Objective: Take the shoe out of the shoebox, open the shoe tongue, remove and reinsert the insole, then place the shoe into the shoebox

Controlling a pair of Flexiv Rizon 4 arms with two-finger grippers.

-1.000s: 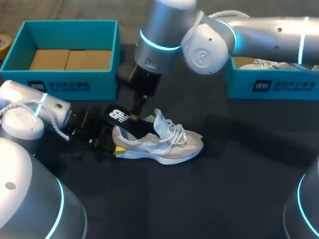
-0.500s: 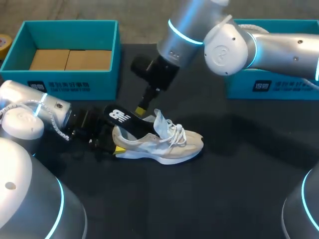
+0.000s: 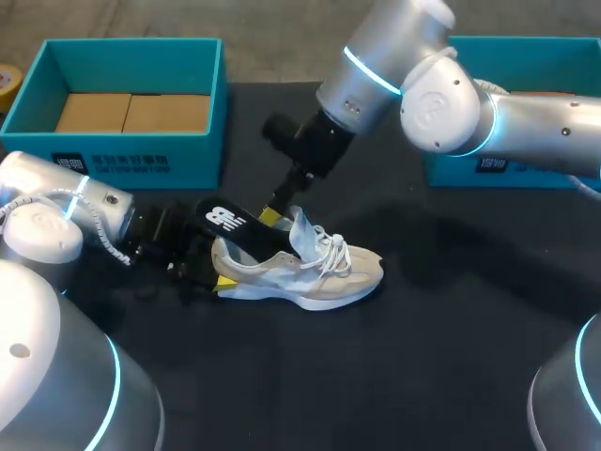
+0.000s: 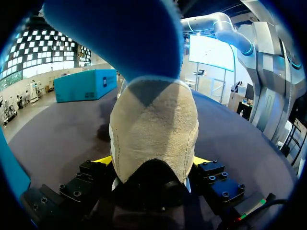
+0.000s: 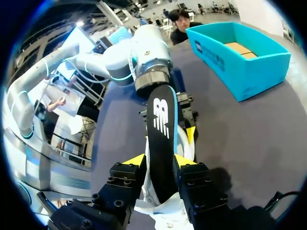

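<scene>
A beige and white shoe (image 3: 319, 277) lies on its sole on the black table, heel toward my left arm. My left gripper (image 3: 208, 268) holds the heel (image 4: 153, 129) between its fingers (image 4: 103, 159), one on each side. A black insole (image 3: 230, 224) with a white logo sticks up out of the shoe's opening, slanting back over the heel. Its blue underside (image 4: 129, 33) hangs over the left gripper. My right gripper (image 3: 275, 209) comes down from behind and is shut on the insole (image 5: 162, 139), a yellow tip (image 5: 135, 159) on either edge. The white tongue and laces stand up behind it.
A teal shoebox (image 3: 131, 56) with a cardboard bottom stands at the back left of the table. A second teal box (image 3: 507, 169) stands at the back right, partly hidden by my right arm. The dark table (image 3: 423, 357) lies bare in front of the shoe.
My right arm's wrist has swung to the right and leaned over, while its fingertips stayed at the insole. The shoe, the insole and my left arm have not moved.
</scene>
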